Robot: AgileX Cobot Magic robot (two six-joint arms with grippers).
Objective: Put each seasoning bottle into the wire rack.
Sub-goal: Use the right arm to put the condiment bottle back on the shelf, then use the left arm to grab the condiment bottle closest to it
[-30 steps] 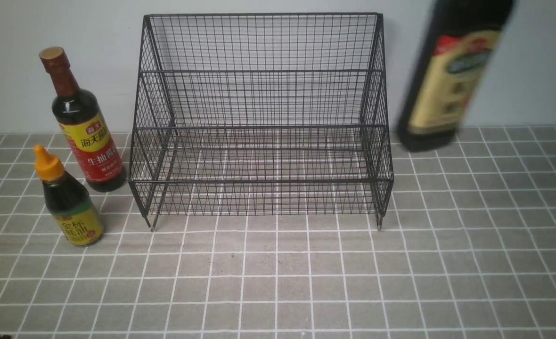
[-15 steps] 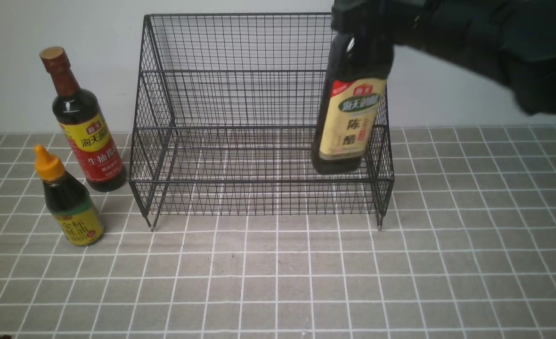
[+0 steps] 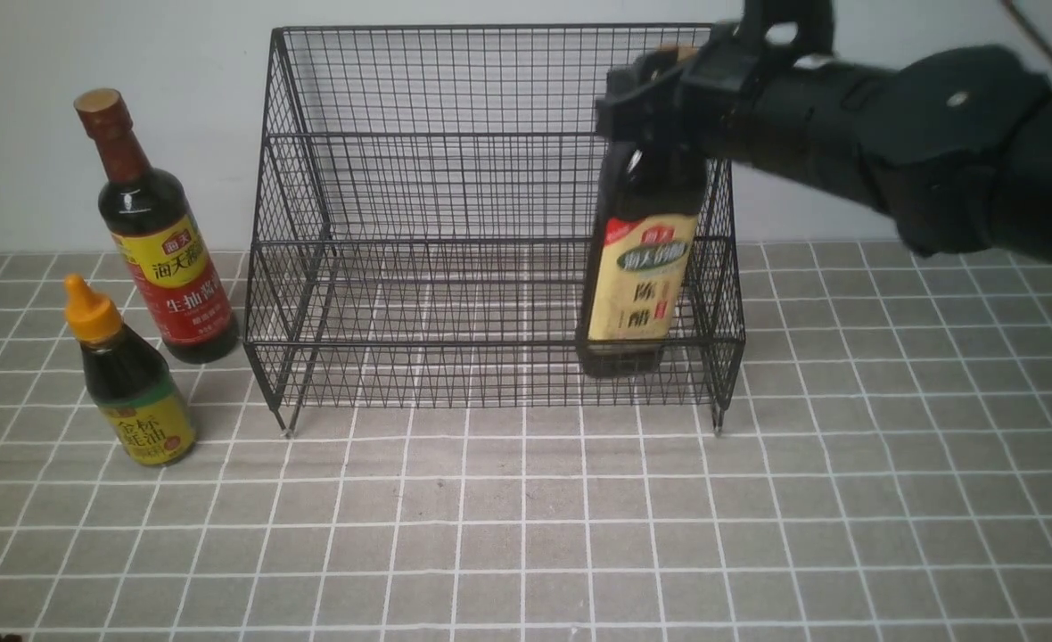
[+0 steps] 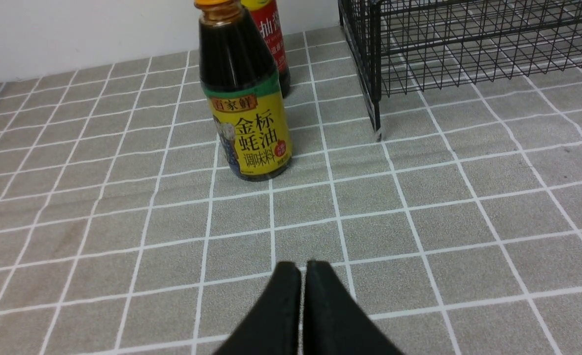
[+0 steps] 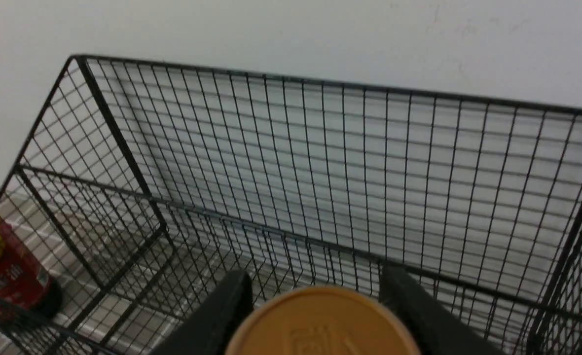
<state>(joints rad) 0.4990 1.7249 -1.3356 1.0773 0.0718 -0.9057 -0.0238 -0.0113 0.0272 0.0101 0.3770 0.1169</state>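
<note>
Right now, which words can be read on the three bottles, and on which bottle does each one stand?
"百家鲜", "金标蚝油", "调味料": short bottle, on its yellow label.
"海天", "生抽": tall bottle, on its red-yellow label; the rest curves out of sight.
"陈醋": beige-label bottle; the green band above it is too blurred to read.
Embossed mark on its tan cap: unreadable.

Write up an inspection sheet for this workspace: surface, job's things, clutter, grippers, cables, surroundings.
Surface: grey tiled tabletop, white grout lines.
Job's things: wire rack stands at the back; beige-label bottle hangs upright at its right end, base at the lower tier; red-yellow-label bottle and orange-nozzle bottle stand outside, left of the rack.
Clutter: nothing seen.
Grippers: right gripper shut on the beige-label bottle's neck; left gripper shut, empty.
Cables: thin dark strand above the right arm, possibly a cable.
Surroundings: plain pale wall behind.
</note>
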